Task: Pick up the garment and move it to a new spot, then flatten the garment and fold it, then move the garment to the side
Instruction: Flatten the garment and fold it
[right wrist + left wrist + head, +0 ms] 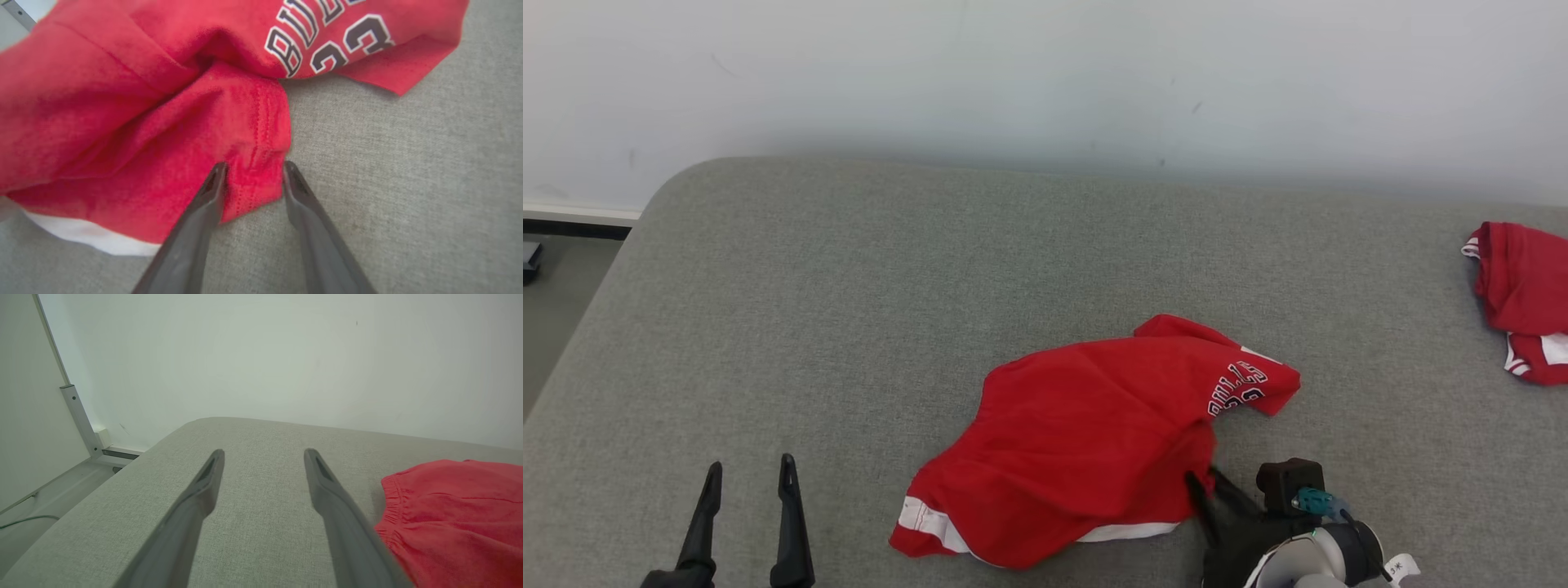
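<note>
The garment [1094, 433] is a crumpled red jersey with white trim and dark lettering, lying on the grey padded surface [849, 286] right of centre. My right gripper [1201, 478] is at the garment's lower right edge. In the right wrist view its jaws [253, 165] stand partly apart, straddling a stitched hem fold of the garment [143, 122]. My left gripper [751, 464] hovers open at the lower left, well clear of the cloth. In the left wrist view the left gripper [264, 451] has nothing between its fingers, and the garment [457, 514] lies to its right.
A second red and white garment [1523, 294] lies folded at the far right edge of the surface. A pale wall runs behind. The surface's rounded left corner drops to the floor [556, 286], where a metal frame leg [79, 416] stands.
</note>
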